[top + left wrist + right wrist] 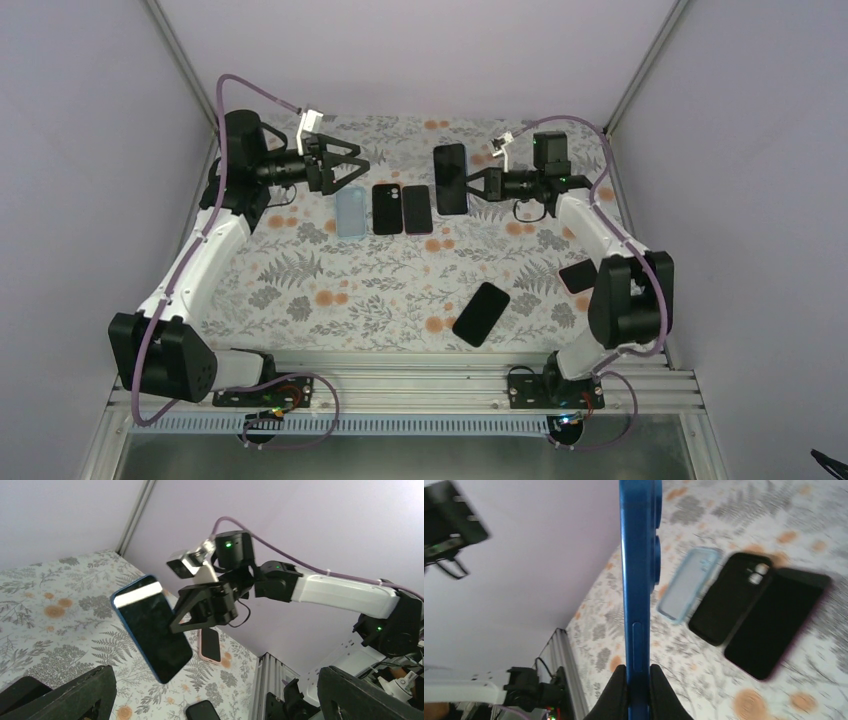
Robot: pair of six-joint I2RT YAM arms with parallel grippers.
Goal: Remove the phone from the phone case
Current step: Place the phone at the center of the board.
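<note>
Far left, the left gripper [352, 172] hangs above the back of the flower-printed surface [330, 280]. Its jaws are spread wide and there's nothing between them. They point across toward the other arm.

Just right of it and a little nearer, the phone case [350, 212] lies flat on the surface. It's a pale blue, see-through shell, and it is empty. From the right wrist [686, 585] its raised rim is plain to see.

Next in the row comes a black case [387, 208] with a camera cut-out at one end [729, 597]. Right beside it lies a dark phone with a purplish rim [417, 208].

Now the phone [451, 178] itself: it's out of the case and up in the air, clear of the surface, just right of that row. It has a bright blue frame and a glossy black screen. The screen faces the left wrist camera [152, 630], tilted, with a white band of reflection across its top end. Seen edge-on from the right wrist [639, 580], the blue side shows a long button, and the camera bumps stand out on the back.

The right gripper [470, 185] has it. The jaws are closed tight on the phone, one finger on the front and one on the back.

Nearer the arm bases, a black phone [481, 313] lies alone at an angle, well apart from the row.
</note>
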